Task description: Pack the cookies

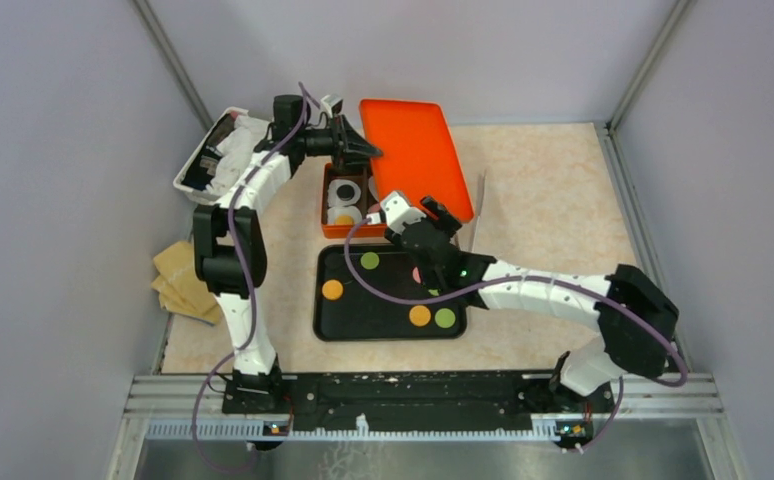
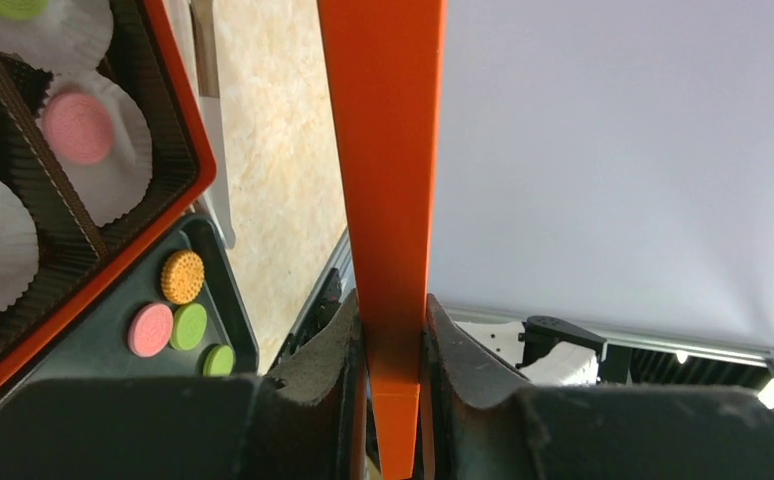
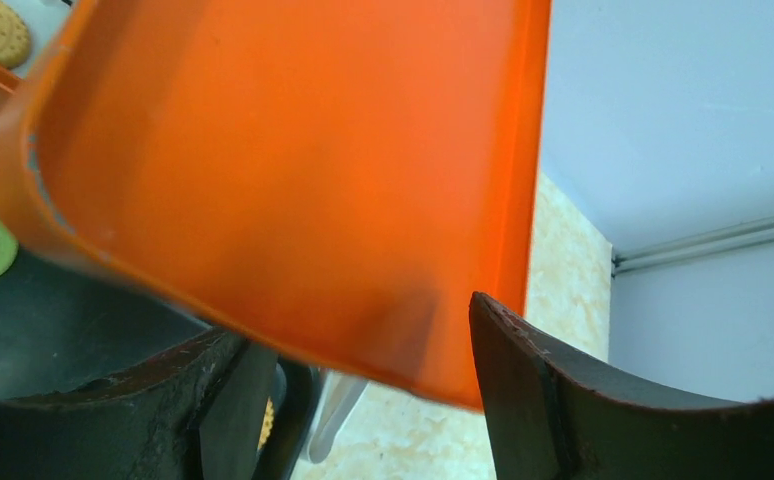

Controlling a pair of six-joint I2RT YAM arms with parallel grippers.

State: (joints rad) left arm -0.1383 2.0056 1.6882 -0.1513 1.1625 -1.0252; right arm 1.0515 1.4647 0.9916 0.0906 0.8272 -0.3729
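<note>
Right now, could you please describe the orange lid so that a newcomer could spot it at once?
From the black tray mid-table, look just beyond it, right of the small orange box. The orange lid is there, its edge pinched by the left gripper. Unlike the box, it is broad and plain, with no compartments.

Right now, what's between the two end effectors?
The orange lid: the left end effector clamps its edge, and the right end effector straddles a corner. The top and wrist views show it.
</note>
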